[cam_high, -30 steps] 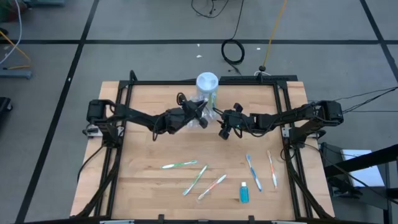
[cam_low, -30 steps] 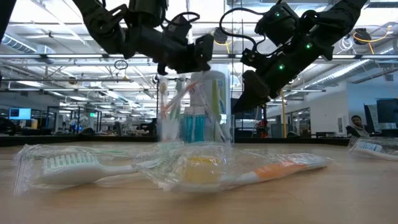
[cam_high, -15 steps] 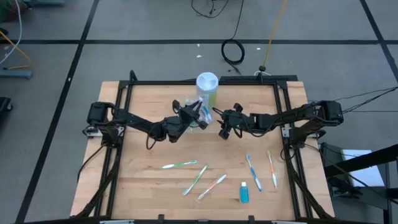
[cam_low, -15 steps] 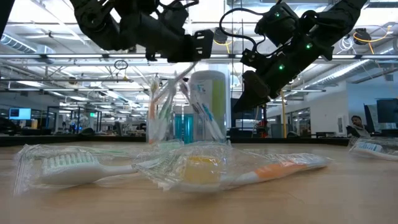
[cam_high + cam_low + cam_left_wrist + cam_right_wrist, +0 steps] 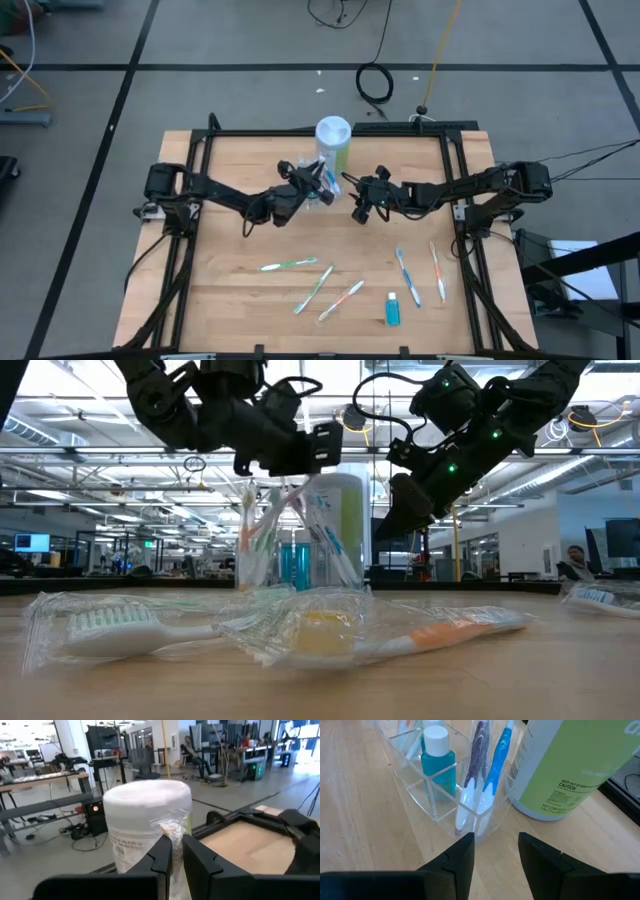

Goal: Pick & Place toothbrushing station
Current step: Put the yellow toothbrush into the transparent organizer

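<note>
Toothbrushes in clear wrappers stand upright in a clear plastic compartment holder (image 5: 451,795) beside a tall green-labelled canister with a white lid (image 5: 333,140) at the table's far middle. Above the holder the left gripper (image 5: 176,851) has its jaws clenched on the crinkled top of one wrapped toothbrush (image 5: 283,510). Just beside the holder, the right gripper (image 5: 495,851) hovers with jaws released, the holder ahead of its tips. More wrapped toothbrushes (image 5: 288,264) and a small blue tube (image 5: 392,308) lie on the wooden table (image 5: 230,250).
</note>
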Motion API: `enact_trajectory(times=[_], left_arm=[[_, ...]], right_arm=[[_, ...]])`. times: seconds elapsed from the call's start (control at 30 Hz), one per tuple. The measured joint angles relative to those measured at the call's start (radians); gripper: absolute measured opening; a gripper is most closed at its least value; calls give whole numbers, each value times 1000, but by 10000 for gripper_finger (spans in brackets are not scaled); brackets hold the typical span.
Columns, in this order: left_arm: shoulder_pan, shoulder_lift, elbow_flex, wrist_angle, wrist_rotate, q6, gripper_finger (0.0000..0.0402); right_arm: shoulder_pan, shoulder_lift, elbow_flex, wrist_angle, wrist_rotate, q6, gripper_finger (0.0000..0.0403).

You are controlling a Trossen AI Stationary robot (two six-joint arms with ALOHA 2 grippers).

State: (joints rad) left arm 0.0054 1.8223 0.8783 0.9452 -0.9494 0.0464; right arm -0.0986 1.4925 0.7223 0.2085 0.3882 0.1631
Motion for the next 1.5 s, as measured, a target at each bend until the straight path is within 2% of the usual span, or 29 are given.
enact_trajectory(times=[0.37, 0.7, 0.93, 1.1, 1.3, 1.5], left_arm=[[46, 17, 0, -1, -38, -18, 35], [62, 17, 0, -53, 8, -93, 35], [44, 17, 0, -65, 4, 92, 35], [9, 9, 0, -61, -95, 158, 45], [-24, -13, 10, -61, -305, 222, 86], [-63, -35, 12, -67, -354, 295, 119]], right_arm=[[0, 0, 0, 3, 0, 0, 144], [0, 0, 0, 3, 0, -27, 144], [0, 0, 0, 3, 0, -27, 144], [0, 0, 0, 3, 0, -27, 144], [0, 0, 0, 3, 0, -27, 144], [0, 0, 0, 4, 0, -28, 144]])
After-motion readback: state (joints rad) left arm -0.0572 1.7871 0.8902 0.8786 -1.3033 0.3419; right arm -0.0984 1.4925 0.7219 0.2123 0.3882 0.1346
